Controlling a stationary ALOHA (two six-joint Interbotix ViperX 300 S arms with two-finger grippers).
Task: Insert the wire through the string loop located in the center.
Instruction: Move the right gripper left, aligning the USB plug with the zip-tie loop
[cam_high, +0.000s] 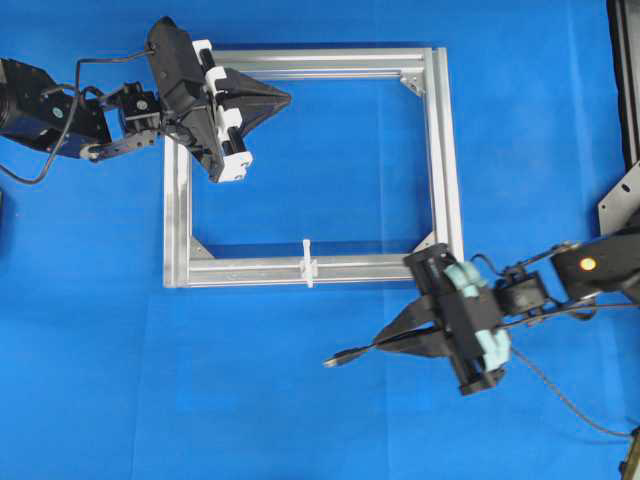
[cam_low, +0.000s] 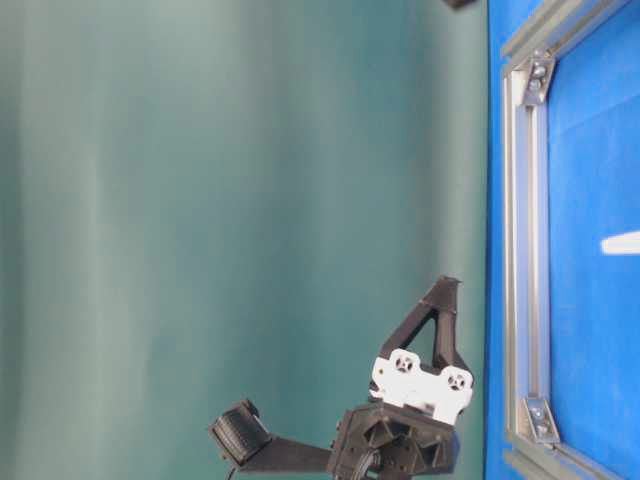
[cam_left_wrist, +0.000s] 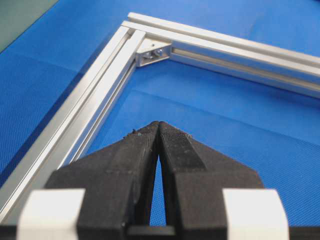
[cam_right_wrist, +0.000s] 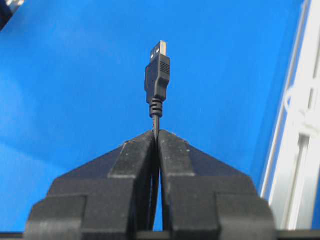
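Black jaws of the right gripper (cam_high: 385, 341) clench the wire (cam_high: 352, 353) just behind its plug, which juts toward lower centre. Its long axis runs leftward; the loop (cam_high: 308, 264) stands up-left on the frame (cam_high: 440, 150). Left gripper (cam_high: 285, 98), clenched empty, hangs far off.

Black arms, white blocks on left end effector (cam_high: 284, 98), teal on right end effector (cam_high: 380, 345)

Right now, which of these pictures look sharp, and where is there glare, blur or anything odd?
Overhead view: even light, silver aluminium frame sharp, faint shine. Table-level view: turned sideways, mostly soft teal backdrop. Left wrist view: black left gripper crisp, its base blurred. Right wrist view: black USB-style plug on the dark wire sharp; white string loop washed out.
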